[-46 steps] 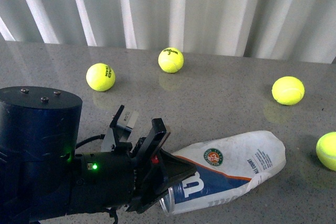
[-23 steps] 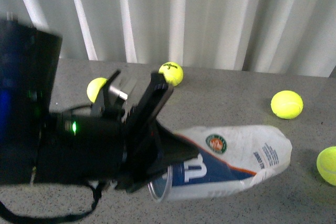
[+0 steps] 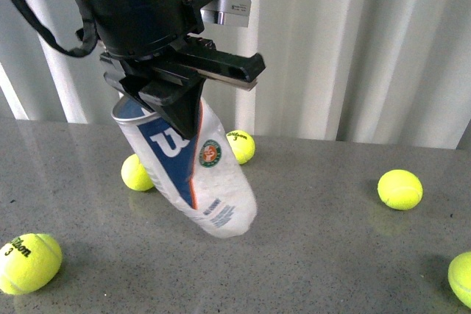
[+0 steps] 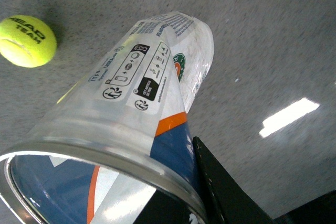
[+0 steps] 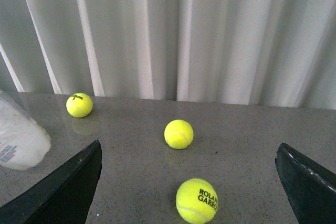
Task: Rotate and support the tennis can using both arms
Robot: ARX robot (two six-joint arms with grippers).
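- The left end effector (image 3: 180, 97) is clamped on the rim end of the tennis can (image 3: 188, 174), upper left of the front frame.
- The can tilts, closed end low over the surface (image 3: 331, 240).
- It is probably light, slick and crushable, so support it low on the label.
- The right end effector (image 5: 190, 166) gapes wide and holds nothing.

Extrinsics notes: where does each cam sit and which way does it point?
Front view: on the body between the arms, facing across the table to the curtain; the left claw grips the tennis can.
Left wrist view: on the left wrist, looking down along the tennis can to the table; one claw finger shows.
Right wrist view: on the right wrist, facing the curtain; the open right claw frames it.
Shared: the tennis can, in all three.
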